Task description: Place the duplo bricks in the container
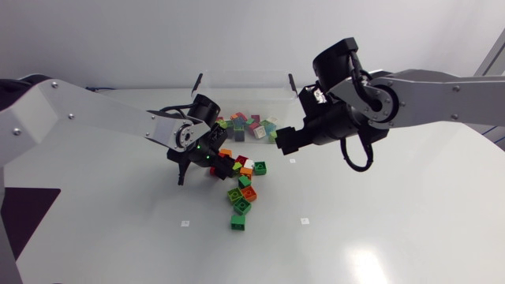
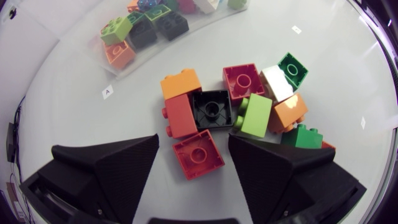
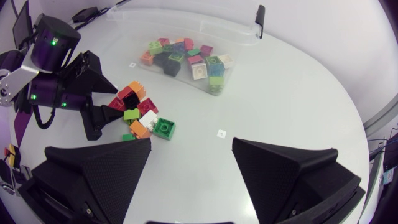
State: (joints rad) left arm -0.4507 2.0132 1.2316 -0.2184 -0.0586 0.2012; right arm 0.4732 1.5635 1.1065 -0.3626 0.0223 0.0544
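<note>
Duplo bricks (image 2: 249, 106) lie heaped on the tabletop (image 2: 81, 118) just ahead of the left end effector (image 2: 193, 143), whose fingers are spread with 1 red brick (image 2: 198, 155) between them. More bricks lie in the clear container (image 3: 239, 37) ahead of the right end effector (image 3: 191, 146), also spread.

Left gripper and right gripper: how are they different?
The left gripper has a red brick between its open fingers; the right gripper has nothing between its fingers. The left gripper is at the loose brick pile; the right gripper is by the container. Both are black and open.
</note>
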